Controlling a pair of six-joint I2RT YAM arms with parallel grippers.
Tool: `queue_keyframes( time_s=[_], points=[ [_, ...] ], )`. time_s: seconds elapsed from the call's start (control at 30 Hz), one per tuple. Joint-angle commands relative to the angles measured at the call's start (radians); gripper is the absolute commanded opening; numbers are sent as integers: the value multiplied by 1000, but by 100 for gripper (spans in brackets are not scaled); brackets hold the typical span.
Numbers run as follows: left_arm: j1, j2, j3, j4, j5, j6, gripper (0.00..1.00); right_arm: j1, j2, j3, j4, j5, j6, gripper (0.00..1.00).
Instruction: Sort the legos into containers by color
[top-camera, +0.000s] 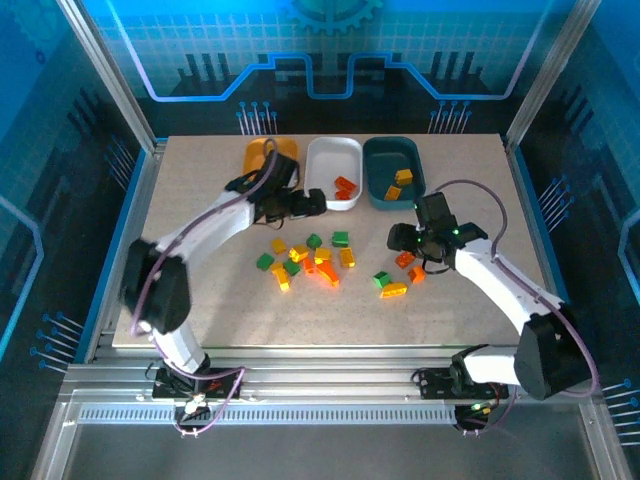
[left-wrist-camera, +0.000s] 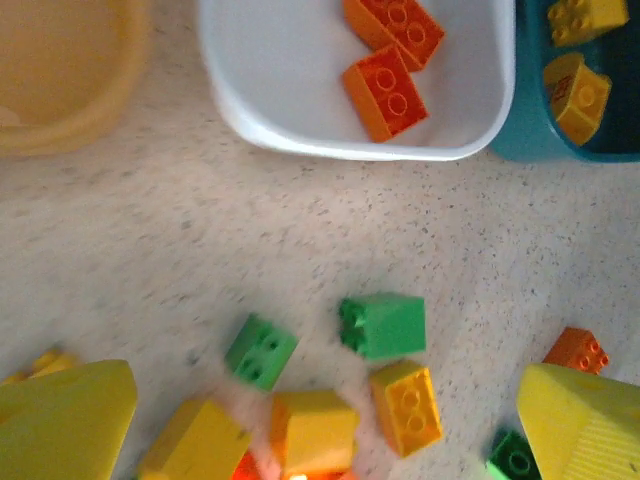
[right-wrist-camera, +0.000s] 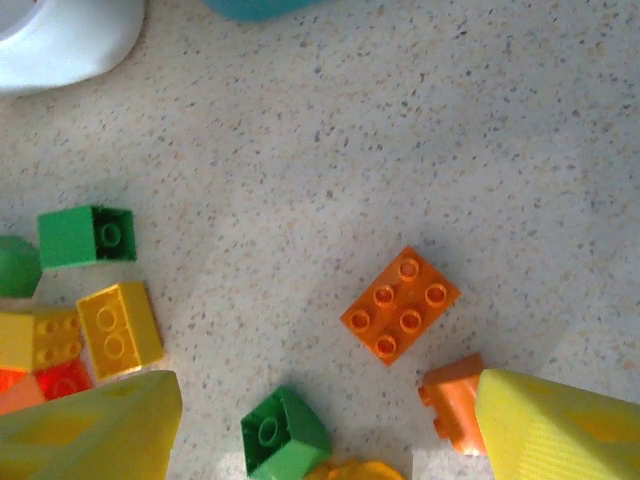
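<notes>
Right wrist view shows our right gripper (right-wrist-camera: 320, 400) spread wide near an orange brick (right-wrist-camera: 400, 303) lying studs-up on the table (right-wrist-camera: 450, 150), right of the main pile (top-camera: 310, 262). Our left gripper (left-wrist-camera: 325, 375) is spread too, and empty. We judge the brick light, stiff and slick, best pinched across its flat long sides.

Matt, speckled stone-look counter (left-wrist-camera: 480, 240); smooth glossy plastic legos (right-wrist-camera: 400, 305); smooth, faintly shiny plastic containers (left-wrist-camera: 280, 70).

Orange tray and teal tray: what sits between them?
The white tray, with red-orange bricks inside, sits between them in the top view.
</notes>
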Motion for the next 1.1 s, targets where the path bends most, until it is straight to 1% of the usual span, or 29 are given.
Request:
queue_keyframes(
  time_s=[0.0, 0.1, 0.2, 0.33, 0.5, 0.63, 0.77, 0.9, 0.97, 1.0, 1.07],
  points=[
    [33, -57, -208, -44, -120, -20, 91, 39, -24, -47, -23, 17, 33, 78],
    [36, -113, -355, -11, -133, -49, 87, 73, -17, -39, -32, 32, 34, 78],
    [37, -127, -436, 56, -158, -63, 85, 96, -18, -25, -41, 50, 31, 78],
    [62, -76, -440, 102, -172, -56, 83, 120, -39, -28, -41, 66, 43, 78],
    [90, 8, -427, 160, -141, -50, 81, 139, -84, -69, -50, 83, 59, 78],
    [103, 62, -420, 172, -127, -53, 79, 141, -142, -109, -75, 102, 72, 78],
    [122, 67, -439, 206, -117, -53, 77, 140, -180, -120, -89, 112, 72, 78],
    [160, 81, -429, 226, -73, -68, 69, 142, -180, -113, -84, 99, 80, 78],
    [171, 85, -415, 217, -50, -80, 60, 149, -176, -104, -85, 87, 85, 77],
    [171, 81, -415, 210, -44, -84, 58, 157, -178, -99, -85, 86, 90, 77],
    [171, 63, -426, 208, -30, -95, 56, 183, -183, -101, -80, 84, 111, 77]
  ],
)
